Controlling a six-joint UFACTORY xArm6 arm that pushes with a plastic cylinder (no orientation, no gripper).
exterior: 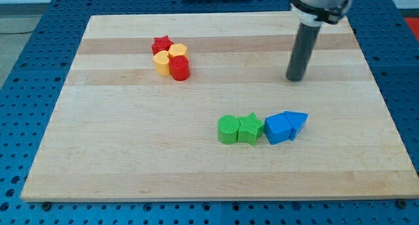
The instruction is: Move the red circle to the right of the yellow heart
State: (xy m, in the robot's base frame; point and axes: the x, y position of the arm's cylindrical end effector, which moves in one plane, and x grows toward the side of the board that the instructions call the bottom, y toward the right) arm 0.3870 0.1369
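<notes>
The red circle [180, 67] stands in a tight cluster at the view's upper left. It touches a yellow block [163, 63] on its left and another yellow block [177, 51] above it; I cannot tell which of these is the heart. A red star [161, 43] sits at the cluster's top. My tip [296, 78] rests on the board far to the view's right of the cluster, touching no block.
A row of blocks lies below the middle: a green circle [228, 129], a green star [249, 128], a blue block [277, 127] and a blue triangle [297, 122]. The wooden board [98, 153] sits on a blue perforated table.
</notes>
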